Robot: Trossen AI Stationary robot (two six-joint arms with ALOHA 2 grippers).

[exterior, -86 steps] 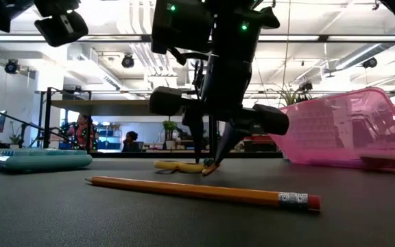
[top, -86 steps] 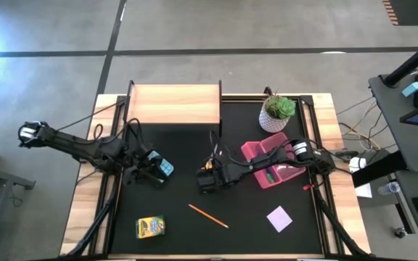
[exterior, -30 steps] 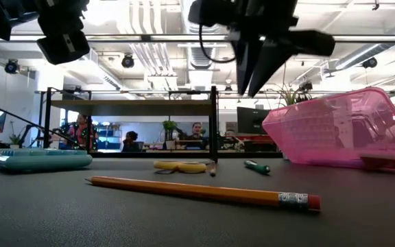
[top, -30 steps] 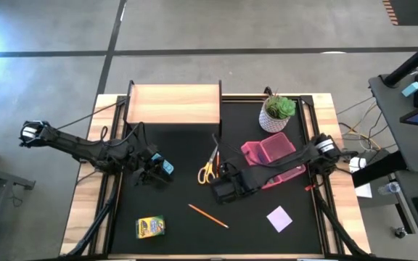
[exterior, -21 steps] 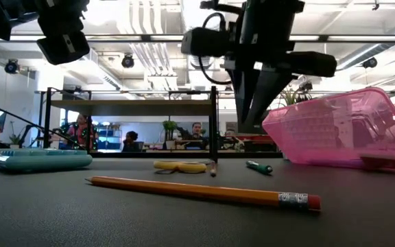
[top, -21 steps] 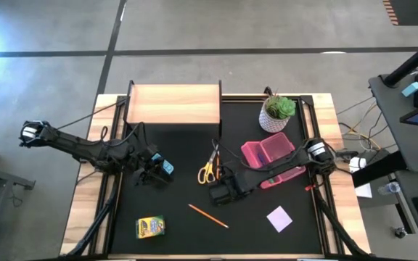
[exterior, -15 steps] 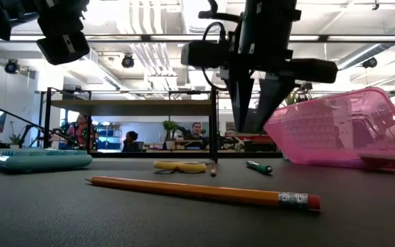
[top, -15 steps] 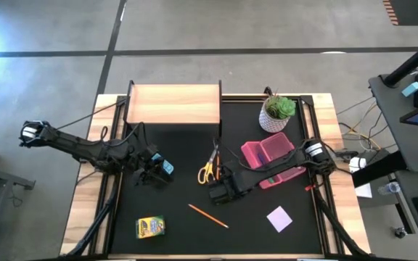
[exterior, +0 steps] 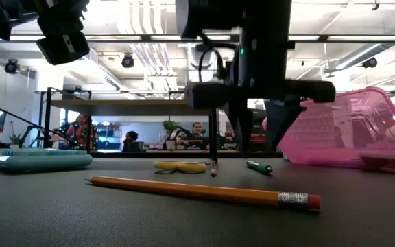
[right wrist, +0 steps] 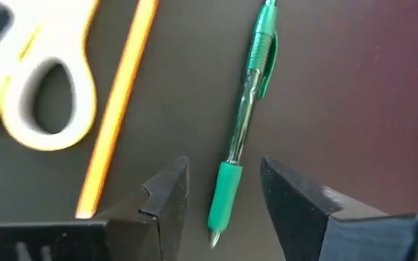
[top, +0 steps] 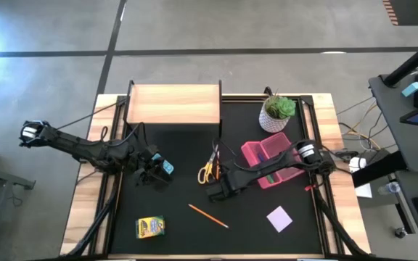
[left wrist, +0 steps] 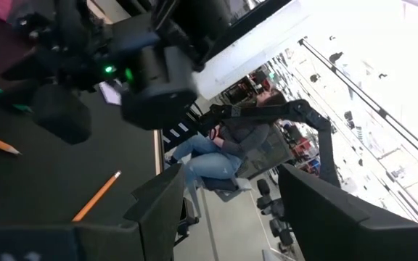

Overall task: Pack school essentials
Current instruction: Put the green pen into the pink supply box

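The school essentials lie scattered on the black desk [top: 180, 232]. A green pen [right wrist: 241, 127] rests flat near the desk's middle, and the right tool [right wrist: 223, 196] hangs directly over it with its two dark fingers spread apart, one on each side of the pen's grip end, holding nothing. Just beside the pen lie an orange pencil [right wrist: 118, 109] and the yellow-handled scissors [top: 207, 170]; the three are close together but the pen touches neither. In the low view the pen [exterior: 258, 167] sits on the desk to the right of the scissors [exterior: 179, 165], with the right arm's dark body above it. A second orange pencil [top: 208, 216] lies nearer the front edge, apart from the group, between the yellow crayon box [top: 149, 227] and the pale lilac note pad [top: 279, 218]. The pink plastic case [top: 271, 161] stands behind the right arm, near the potted plant [top: 277, 113]. The left tool [top: 153, 175] waits over the desk's left part, its fingers parted, beside a teal object [exterior: 40, 159].
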